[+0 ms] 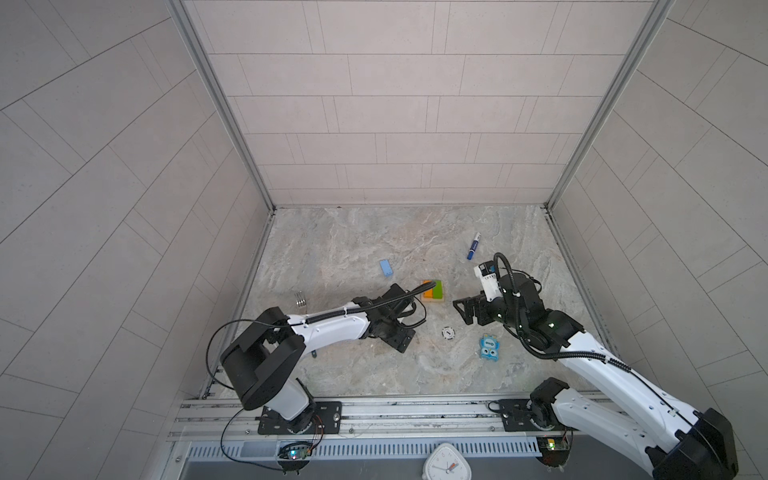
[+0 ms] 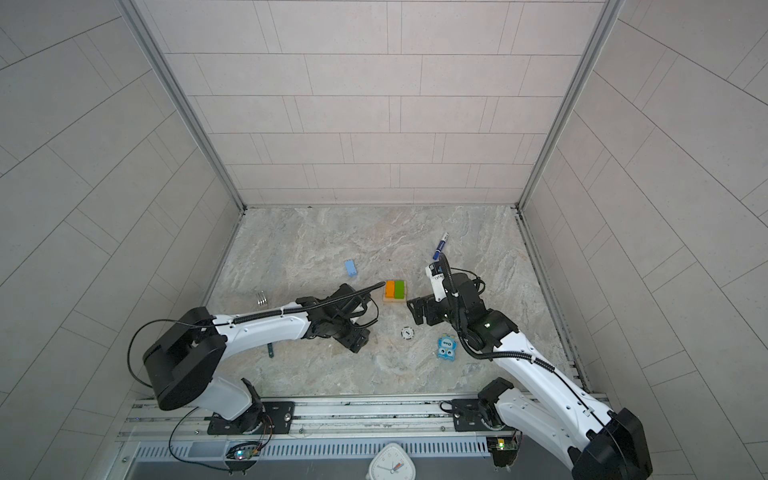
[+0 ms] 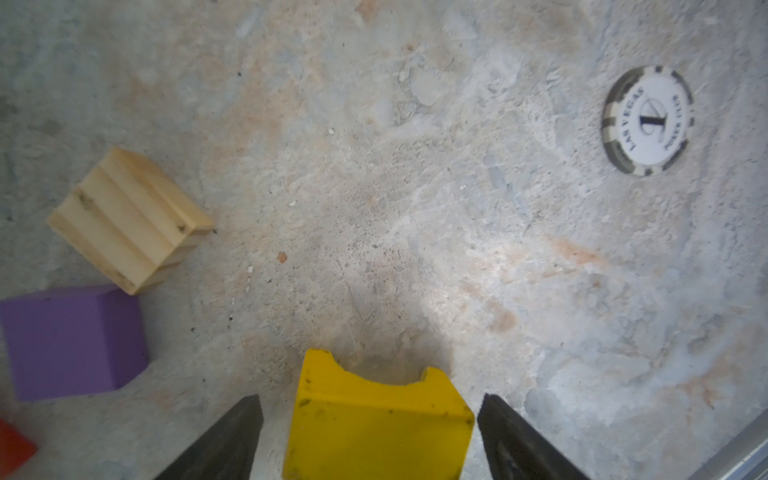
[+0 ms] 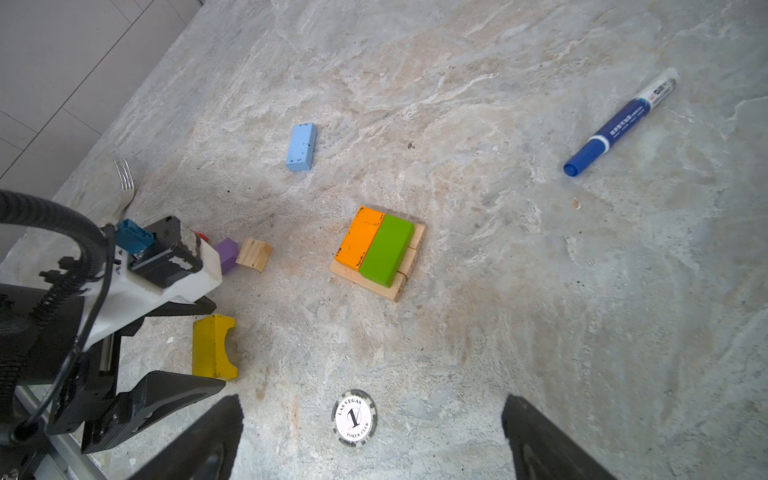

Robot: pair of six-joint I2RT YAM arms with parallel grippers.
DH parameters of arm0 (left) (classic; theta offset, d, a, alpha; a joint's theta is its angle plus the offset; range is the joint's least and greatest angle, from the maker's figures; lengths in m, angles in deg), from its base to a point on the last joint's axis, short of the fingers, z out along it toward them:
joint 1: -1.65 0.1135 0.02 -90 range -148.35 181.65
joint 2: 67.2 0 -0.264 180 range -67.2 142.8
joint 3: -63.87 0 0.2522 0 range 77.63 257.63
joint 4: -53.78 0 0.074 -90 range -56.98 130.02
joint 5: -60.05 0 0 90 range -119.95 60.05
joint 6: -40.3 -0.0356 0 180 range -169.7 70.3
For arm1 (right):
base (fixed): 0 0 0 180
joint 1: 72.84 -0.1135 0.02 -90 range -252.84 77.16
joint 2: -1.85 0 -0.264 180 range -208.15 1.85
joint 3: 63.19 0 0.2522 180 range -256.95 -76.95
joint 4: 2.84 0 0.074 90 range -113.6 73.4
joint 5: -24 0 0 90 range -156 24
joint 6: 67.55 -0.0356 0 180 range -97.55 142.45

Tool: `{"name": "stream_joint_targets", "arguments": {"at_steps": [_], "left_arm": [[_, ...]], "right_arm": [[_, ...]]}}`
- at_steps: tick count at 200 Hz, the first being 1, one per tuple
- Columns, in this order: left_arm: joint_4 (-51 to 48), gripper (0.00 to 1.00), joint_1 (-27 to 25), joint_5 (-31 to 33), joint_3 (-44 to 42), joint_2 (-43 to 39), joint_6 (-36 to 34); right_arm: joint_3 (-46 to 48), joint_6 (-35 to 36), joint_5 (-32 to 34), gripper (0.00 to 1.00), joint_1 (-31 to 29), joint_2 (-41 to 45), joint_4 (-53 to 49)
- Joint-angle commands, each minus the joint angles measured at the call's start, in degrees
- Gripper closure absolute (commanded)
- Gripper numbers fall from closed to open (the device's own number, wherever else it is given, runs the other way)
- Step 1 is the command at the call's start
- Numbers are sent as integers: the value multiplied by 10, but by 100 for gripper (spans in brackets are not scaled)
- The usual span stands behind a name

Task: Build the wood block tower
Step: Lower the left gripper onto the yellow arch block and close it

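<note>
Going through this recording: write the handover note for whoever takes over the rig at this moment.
Left tool: open, jaws either side of the yellow block, which lies on the table; not gripping yet.
Right tool: open, empty, above the table near the poker chip.
Done: tan base laid, with orange block and green block side by side on it.
Loose: blue block, purple cube, striped cube, red cube (mostly out of view).
Left: grasp yellow, probably for the bare strip of base beside green; then blue and the cubes.
</note>
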Motion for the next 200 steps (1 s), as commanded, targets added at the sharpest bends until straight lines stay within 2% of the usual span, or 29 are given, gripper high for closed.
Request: {"name": "stream_joint_targets", "arguments": {"at_steps": [1,104,156,180,200], "left_arm": [[3,14,-2,9,11,7,5],[-8,23,-2,18,15,2,11],[-10,31,-2,28,11,-8,25],[-11,31,-2,27,11,-11,30],[-15,24,-2,25,9,-16,32]], "right_arm": [[-14,9,15,1,-2,8,-11],[-16,9,23,2,-2,10,-19],[-17,9,24,2,-2,9,-19],[-18,9,23,2,-2,8,-19],[-18,8,23,2,-2,8,-20]]}}
